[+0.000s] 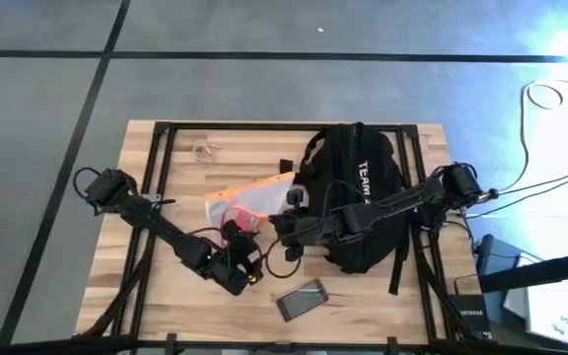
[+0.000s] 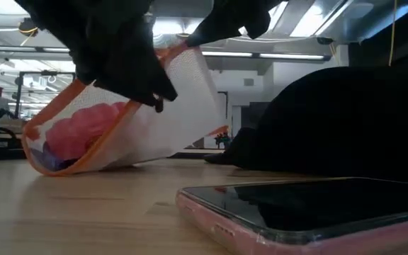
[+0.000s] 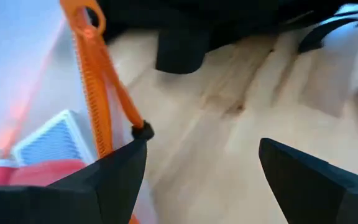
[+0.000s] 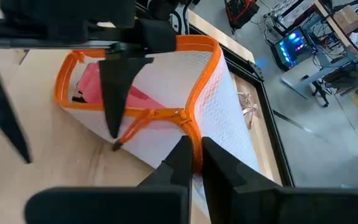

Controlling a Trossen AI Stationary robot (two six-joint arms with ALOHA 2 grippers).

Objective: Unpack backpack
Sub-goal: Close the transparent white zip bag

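Observation:
The black backpack [image 1: 358,197] with white lettering lies on the table's right half and shows as a dark mound in the low view [image 2: 346,120]. Left of it is a white mesh pouch [image 1: 249,202] with orange zip trim and something pink and red inside. My right gripper [image 4: 196,155] is shut on the pouch's orange edge. The pouch's left end [image 2: 48,152] rests on the table. My left gripper [image 3: 201,168] stands open at the pouch's near side, with one finger [image 3: 120,171] beside the orange zip pull [image 3: 129,115]. My right gripper pinches the pouch's orange zip edge [image 4: 194,127] between its two fingers, at the end nearest the backpack. That end [image 2: 190,57] is raised, so the pouch slants down to its other end on the table. Whether my left gripper's fingertip touches the zip pull's black end [image 3: 143,130], I cannot tell.
A phone in a pink case [image 1: 302,299] lies screen up near the front edge, large in the low view [image 2: 303,212]. A small pale loop of cord [image 1: 205,151] and a black clip [image 1: 286,165] lie toward the far edge. Black frame rails [image 1: 156,158] cross the tabletop.

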